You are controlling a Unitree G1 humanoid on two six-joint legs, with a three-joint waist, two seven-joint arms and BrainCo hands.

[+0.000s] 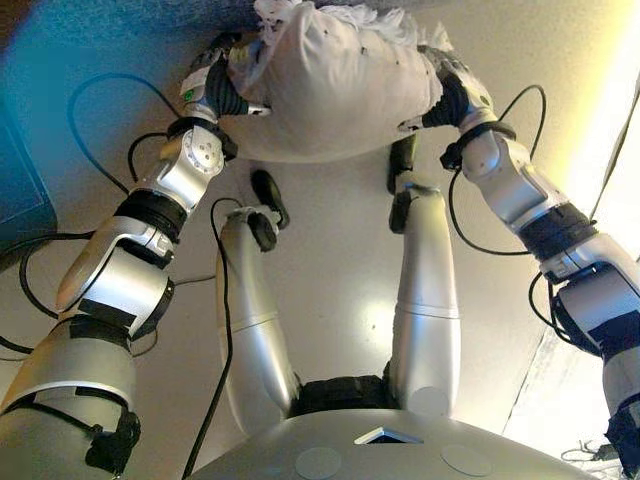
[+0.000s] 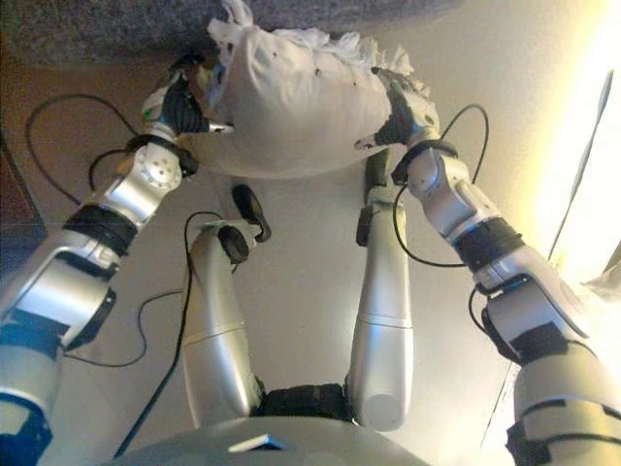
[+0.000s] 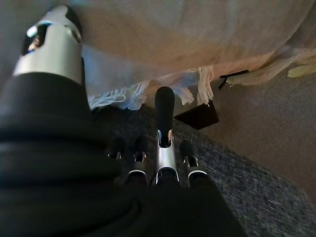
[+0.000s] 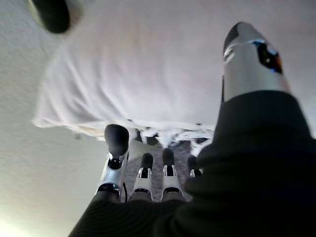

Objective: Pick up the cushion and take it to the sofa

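Observation:
I hold a white cushion (image 1: 335,85) with a fringed edge off the pale floor, between both hands, in front of me. My left hand (image 1: 215,85) grips its left end, and my right hand (image 1: 455,95) grips its right end. In the left wrist view the thumb (image 3: 49,49) lies against the cushion (image 3: 187,34) while the fingers (image 3: 164,113) reach under its fringe. The right wrist view shows the same hold: the thumb (image 4: 252,59) presses on the cushion's face (image 4: 148,64) and the fingers (image 4: 116,143) sit below its edge.
A grey woven surface (image 2: 107,29) spans the top of the eye views just beyond the cushion, and also lies under the left hand (image 3: 247,168). A small dark box (image 3: 197,113) sits by it. A dark piece of furniture (image 1: 15,180) stands at the left edge.

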